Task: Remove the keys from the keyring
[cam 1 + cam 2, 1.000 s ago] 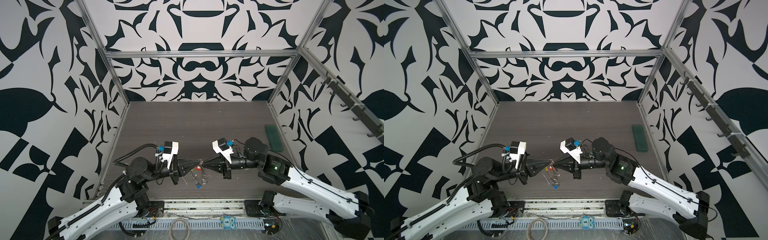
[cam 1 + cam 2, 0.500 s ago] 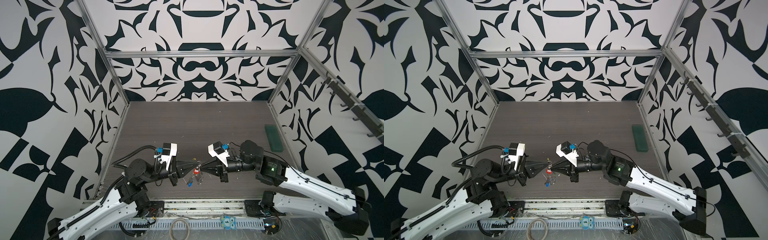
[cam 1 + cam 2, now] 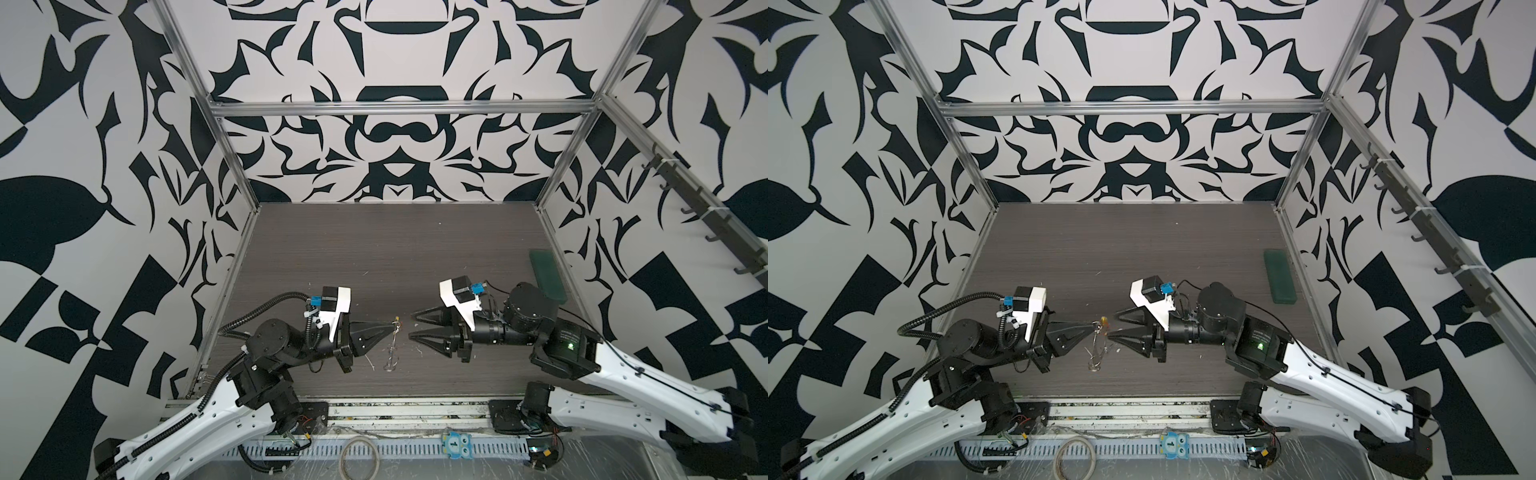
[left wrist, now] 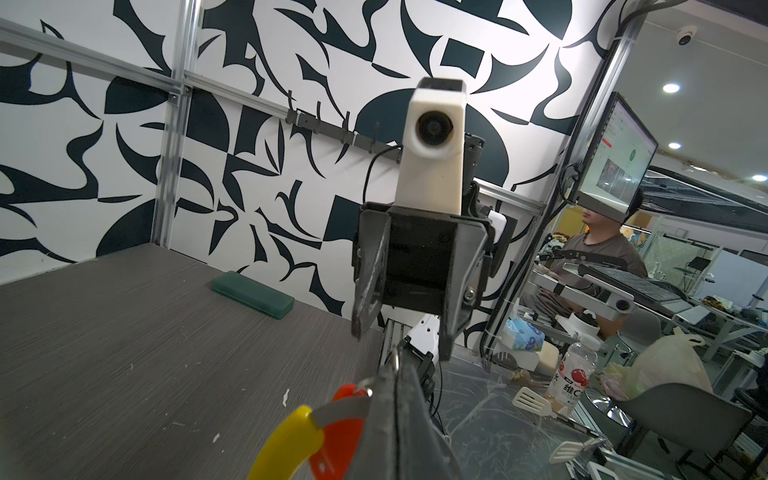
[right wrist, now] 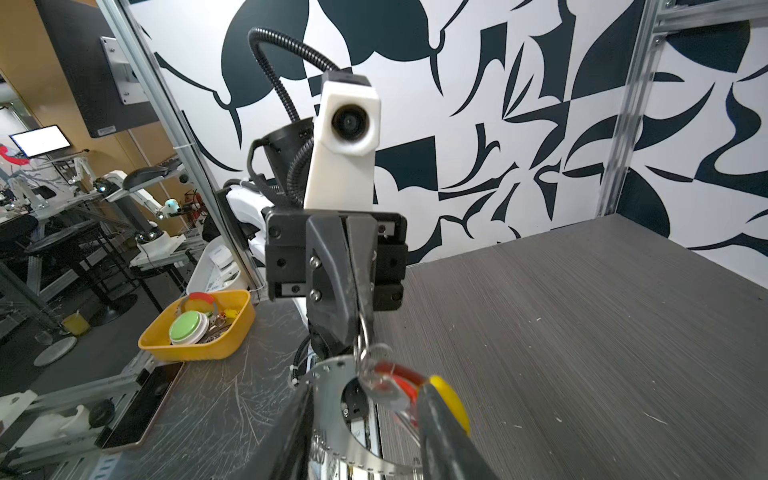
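Note:
Just above the table [image 3: 374, 257], my left gripper [image 3: 392, 326] [image 3: 1094, 326] is shut on the small metal ring [image 5: 363, 345] of the keyring [image 3: 390, 353] [image 3: 1096, 353]. The grey dotted loop [image 5: 332, 415] dangles from that ring. In the wrist views its yellow section [image 4: 286, 440] [image 5: 451, 399] and a red key [image 4: 340, 436] [image 5: 399, 374] hang by the jaws. My right gripper [image 3: 410, 326] [image 3: 1113, 325] faces the left one, open. The loop hangs just left of its fingertips [image 5: 440, 436], with a gap between.
A dark green case [image 3: 548, 272] [image 4: 251, 294] lies by the right wall. A rail of hooks [image 3: 681, 183] runs along that wall. A beige hoop [image 3: 359, 457] sits below the front edge. Off the table stands a yellow bin [image 5: 199, 332].
The right gripper has opened, let go and drawn back slightly to the right. The keyring now hangs from the left gripper alone, which has stayed shut and nearly still.

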`<action>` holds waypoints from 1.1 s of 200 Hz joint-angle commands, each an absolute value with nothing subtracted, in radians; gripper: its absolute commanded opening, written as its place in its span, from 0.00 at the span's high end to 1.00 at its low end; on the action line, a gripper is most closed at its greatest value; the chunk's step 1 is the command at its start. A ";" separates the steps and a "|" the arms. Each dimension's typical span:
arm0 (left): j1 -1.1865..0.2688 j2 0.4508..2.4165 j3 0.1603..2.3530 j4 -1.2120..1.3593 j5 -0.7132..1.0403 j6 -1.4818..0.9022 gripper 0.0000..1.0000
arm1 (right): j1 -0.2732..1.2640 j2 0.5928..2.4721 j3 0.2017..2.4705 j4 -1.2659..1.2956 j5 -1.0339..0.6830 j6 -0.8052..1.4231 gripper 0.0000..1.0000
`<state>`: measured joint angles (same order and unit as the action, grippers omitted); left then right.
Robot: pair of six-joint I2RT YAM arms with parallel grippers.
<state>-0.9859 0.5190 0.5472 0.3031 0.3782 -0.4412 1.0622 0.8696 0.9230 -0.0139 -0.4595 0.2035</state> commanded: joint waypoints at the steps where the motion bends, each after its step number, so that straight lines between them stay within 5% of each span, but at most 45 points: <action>1: -0.983 0.515 0.550 0.345 0.369 -0.437 1.00 | 1.066 0.905 0.959 0.120 -0.503 0.266 0.57; 150: -0.983 0.510 0.534 0.357 0.355 -0.437 1.00 | 1.068 0.913 0.928 0.133 -0.531 0.298 0.92; 220: -0.983 0.508 0.528 0.362 0.344 -0.436 1.00 | 1.070 0.929 0.923 0.132 -0.555 0.316 0.90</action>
<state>-0.9859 0.5125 0.5415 0.3180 0.3630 -0.4412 1.0618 0.9245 0.9222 0.0872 -0.5144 0.3023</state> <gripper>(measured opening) 0.046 0.089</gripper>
